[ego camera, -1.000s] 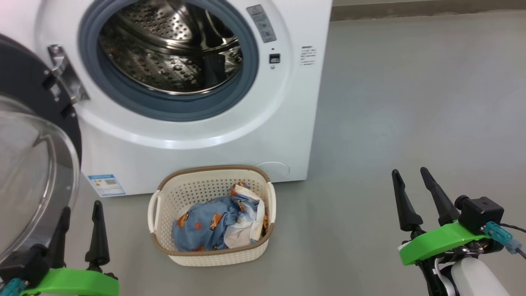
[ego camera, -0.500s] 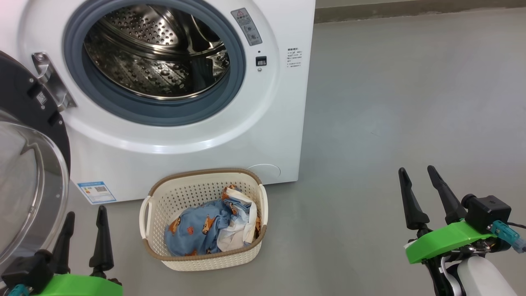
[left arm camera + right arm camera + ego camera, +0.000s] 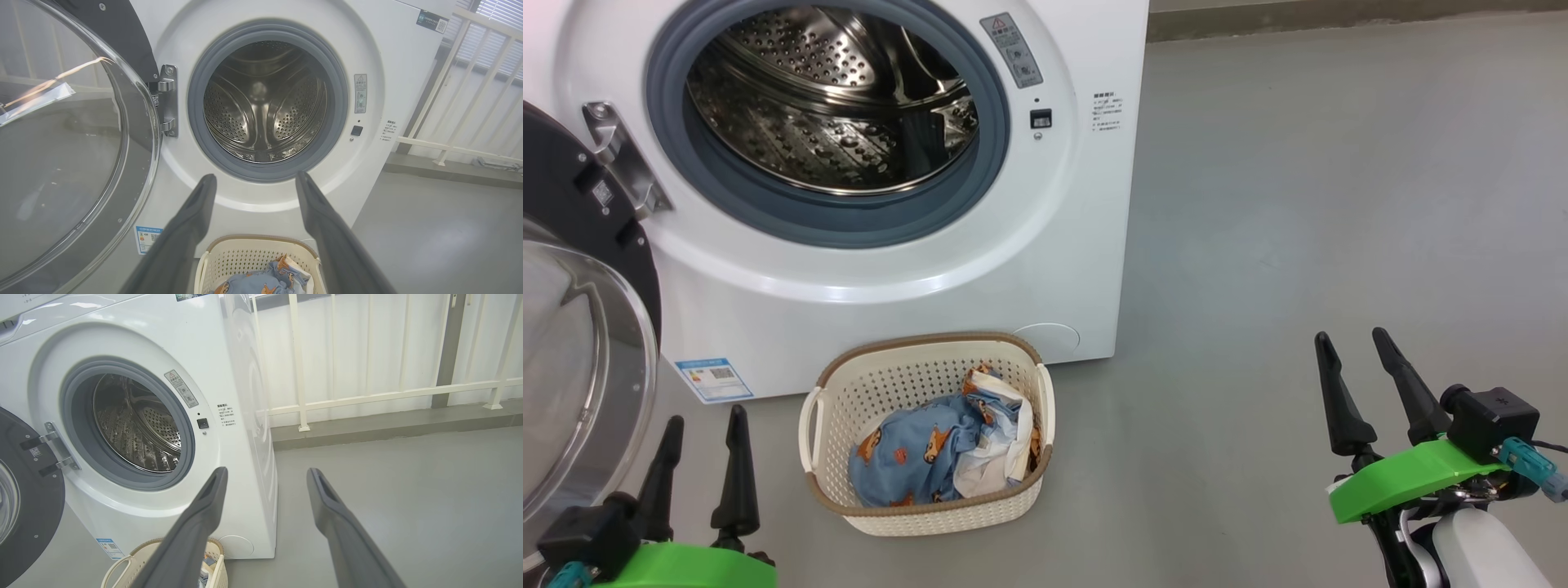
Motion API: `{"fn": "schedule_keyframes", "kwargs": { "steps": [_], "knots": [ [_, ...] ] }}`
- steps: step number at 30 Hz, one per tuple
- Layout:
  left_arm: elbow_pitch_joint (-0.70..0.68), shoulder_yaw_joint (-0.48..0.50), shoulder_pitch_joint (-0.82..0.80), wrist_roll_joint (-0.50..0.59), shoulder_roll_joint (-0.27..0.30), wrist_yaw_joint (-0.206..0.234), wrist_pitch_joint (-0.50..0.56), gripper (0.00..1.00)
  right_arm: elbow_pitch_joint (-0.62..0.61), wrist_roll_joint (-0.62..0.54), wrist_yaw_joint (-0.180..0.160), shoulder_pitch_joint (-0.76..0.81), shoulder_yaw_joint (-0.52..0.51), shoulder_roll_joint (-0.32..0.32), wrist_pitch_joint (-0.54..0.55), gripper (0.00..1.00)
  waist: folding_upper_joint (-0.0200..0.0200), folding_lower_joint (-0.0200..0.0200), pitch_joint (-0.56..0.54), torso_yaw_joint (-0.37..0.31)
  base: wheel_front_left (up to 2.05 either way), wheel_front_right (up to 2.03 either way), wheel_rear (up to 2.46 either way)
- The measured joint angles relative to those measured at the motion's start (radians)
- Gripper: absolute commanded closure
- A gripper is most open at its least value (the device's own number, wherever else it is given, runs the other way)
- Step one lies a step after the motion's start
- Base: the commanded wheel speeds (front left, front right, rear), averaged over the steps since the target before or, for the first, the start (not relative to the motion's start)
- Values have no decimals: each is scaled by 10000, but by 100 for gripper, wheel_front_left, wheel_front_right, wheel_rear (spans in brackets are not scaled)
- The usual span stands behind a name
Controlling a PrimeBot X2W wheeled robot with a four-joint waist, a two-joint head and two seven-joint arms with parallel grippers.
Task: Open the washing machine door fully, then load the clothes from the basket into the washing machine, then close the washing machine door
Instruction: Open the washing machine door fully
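Facing you, the washing machine (image 3: 915, 310) stands with its door (image 3: 572, 196) swung wide open at your left. The basket (image 3: 947, 516) sits on the floor (image 3: 1298, 204) just before it, clothes (image 3: 907, 457) inside. Your left gripper (image 3: 706, 415) and right gripper (image 3: 1350, 335) stand spread, grasping nothing.

Grey floor (image 3: 1339, 204) – smooth and matt, right half of the head view. White railing (image 3: 367, 396) – upright bars and one horizontal rail, upper right of the right wrist view, its posts on a raised grey kerb (image 3: 388, 424). Pale wall (image 3: 351, 347) behind the bars. Slatted panel (image 3: 498, 24), upper right corner of the left wrist view.
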Motion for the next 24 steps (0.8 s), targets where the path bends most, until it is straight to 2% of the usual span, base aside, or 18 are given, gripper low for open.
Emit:
{"fn": "schedule_keyframes", "kwargs": {
  "steps": [24],
  "knots": [
    [58,-111,-1,-46,19,-2,0,0,73,40,0,0,274,100,0,0,0,0,-25,117,0,0,0]
  ]
}}
